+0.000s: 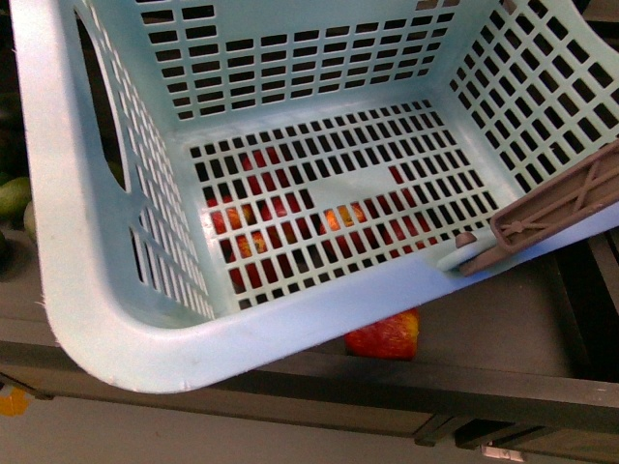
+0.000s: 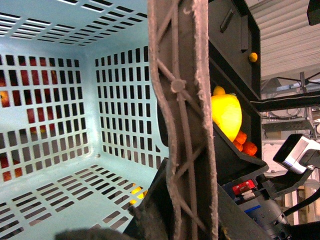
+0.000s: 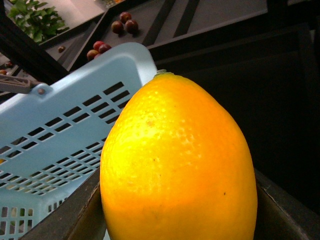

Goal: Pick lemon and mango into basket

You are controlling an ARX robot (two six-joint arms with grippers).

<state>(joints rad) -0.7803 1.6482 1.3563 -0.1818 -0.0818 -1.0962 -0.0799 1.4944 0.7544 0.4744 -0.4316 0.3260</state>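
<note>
The light teal basket (image 1: 116, 319) fills the front view, tilted, with nothing lying inside it. Its brown handle (image 2: 182, 125) runs through my left gripper (image 2: 185, 220), which is shut on it. The lemon (image 3: 180, 165), smooth and yellow-orange, fills the right wrist view, and my right gripper (image 3: 180, 222) is shut on it with dark fingers (image 3: 82, 215) at both sides. The lemon is held just outside the basket's rim (image 3: 100, 75). Red and orange fruit (image 1: 261, 208) shows through the floor slots; I cannot tell the mango among it. Neither gripper shows in the front view.
A red-orange fruit (image 1: 385, 336) lies on the dark shelf below the basket's rim. Green fruit (image 1: 12, 193) sits at the far left. A yellow fruit (image 2: 227, 112) and tangerines (image 2: 245, 145) lie in a black bin. Small dark-red fruits (image 3: 125, 25) and green leaves (image 3: 35, 17) lie beyond.
</note>
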